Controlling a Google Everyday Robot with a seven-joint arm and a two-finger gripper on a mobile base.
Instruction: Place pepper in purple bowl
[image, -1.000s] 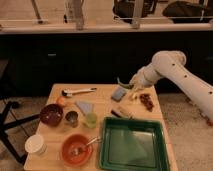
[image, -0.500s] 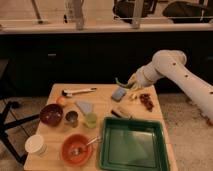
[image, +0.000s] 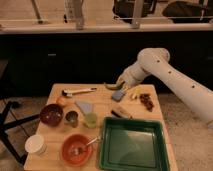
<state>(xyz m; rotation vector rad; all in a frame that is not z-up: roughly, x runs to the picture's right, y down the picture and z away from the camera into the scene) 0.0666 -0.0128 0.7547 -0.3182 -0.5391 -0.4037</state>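
Note:
The pepper (image: 113, 86), slim, curved and dark green, sticks out to the left from my gripper (image: 120, 83), just above the far edge of the wooden table (image: 102, 102). My gripper is shut on it, at the end of the white arm that reaches in from the right. The purple bowl (image: 51, 114) stands on the table's left side, well to the left of and nearer than the gripper. Its inside is dark.
A green tray (image: 132, 145) fills the front right. An orange bowl with a spoon (image: 76, 149) and a white cup (image: 36, 144) stand at the front left. Two small cups (image: 81, 119), a grey sponge (image: 118, 95), yellow pieces (image: 134, 92) and a dark red dried cluster (image: 146, 101) lie mid-table.
The gripper with the pepper has shifted slightly left along the table's far edge. More of the pepper shows to its left.

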